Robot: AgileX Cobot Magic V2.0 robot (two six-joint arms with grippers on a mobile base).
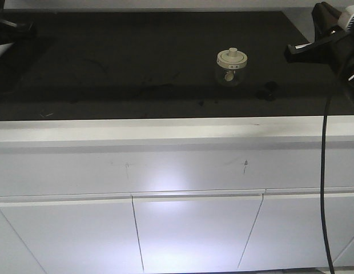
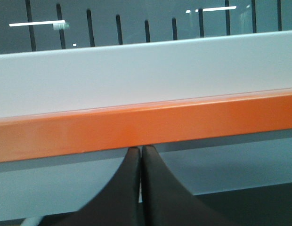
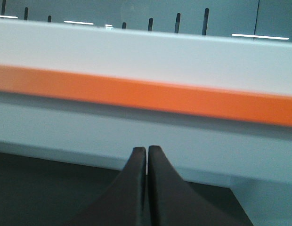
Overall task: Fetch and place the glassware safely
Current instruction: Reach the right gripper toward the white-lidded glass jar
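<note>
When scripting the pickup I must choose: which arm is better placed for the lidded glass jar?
Right, likely: the jar stands right of centre on the counter, nearer the right hand than the left hand.

Small squat clear glass jar (image 1: 231, 70), cream-white knobbed lid on, upright, alone on the dark surface (image 1: 137, 63), right of centre

Ahead of the right gripper (image 3: 147, 149) ran a white wall (image 3: 136, 52) with an orange stripe (image 3: 136, 92), black countertop (image 3: 42, 188) beneath.
</note>
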